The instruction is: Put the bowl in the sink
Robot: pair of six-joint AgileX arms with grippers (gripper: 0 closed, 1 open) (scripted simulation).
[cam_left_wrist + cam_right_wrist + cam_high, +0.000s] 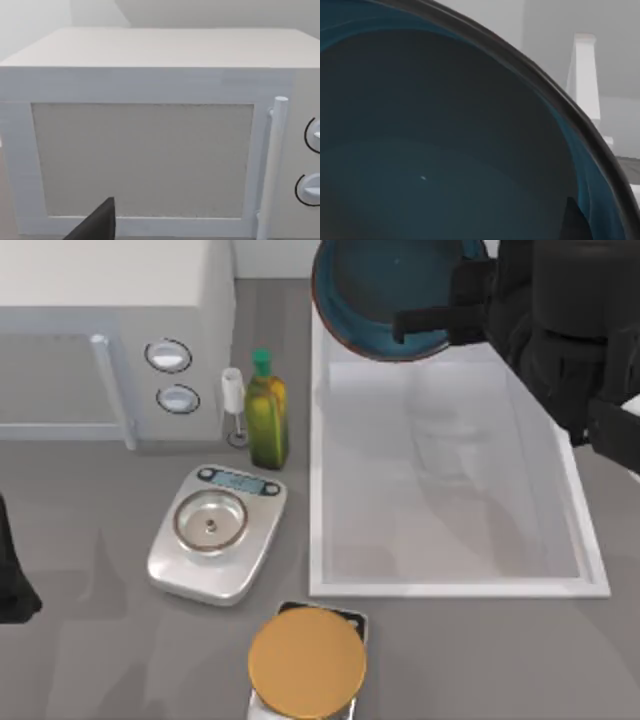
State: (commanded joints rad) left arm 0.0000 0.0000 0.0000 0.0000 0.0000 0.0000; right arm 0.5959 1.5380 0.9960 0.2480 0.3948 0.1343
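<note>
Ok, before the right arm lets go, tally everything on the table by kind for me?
Bowl, held by the right end effector over the sink's far end: 1
Sink: 1
Microwave: 1
Scales, silver one and one under the orange disc: 2
Green bottle: 1
Small white item beside the bottle: 1
Total: 7

bowl (378, 290): dark teal-blue, reddish-brown rim
sink (450, 589): white
bottle (266, 420): olive-yellow, green cap
disc (306, 662): orange-yellow
scale (180, 565): silver

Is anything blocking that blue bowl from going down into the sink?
Nothing visible. The right gripper holds the bowl over the far end of the sink, and the basin looks bare.
</note>
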